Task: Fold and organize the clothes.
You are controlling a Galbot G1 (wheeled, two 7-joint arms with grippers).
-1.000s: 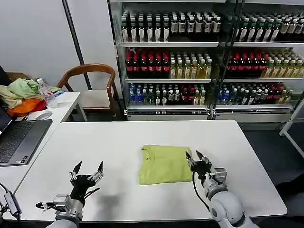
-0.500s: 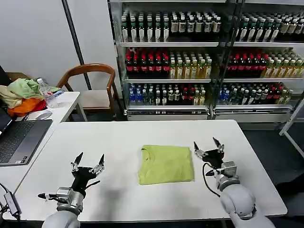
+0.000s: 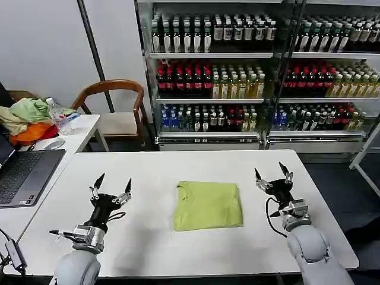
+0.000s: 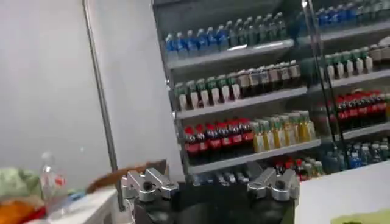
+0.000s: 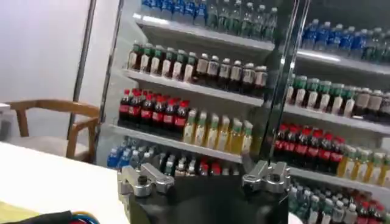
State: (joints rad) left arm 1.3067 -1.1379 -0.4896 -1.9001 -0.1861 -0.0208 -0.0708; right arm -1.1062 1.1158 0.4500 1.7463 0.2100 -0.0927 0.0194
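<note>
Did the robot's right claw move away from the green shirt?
Yes. The right gripper, open, was at the folded T-shirt's right edge a second ago; now it is clear of it, nearer the white table's right side.

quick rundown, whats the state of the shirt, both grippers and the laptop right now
lime-green cotton T-shirt: folded into a flat rectangle, lying on the white table
left gripper: open, holding nothing, left of the shirt
right gripper: open, holding nothing, right of the shirt
grey laptop: lid open
</note>
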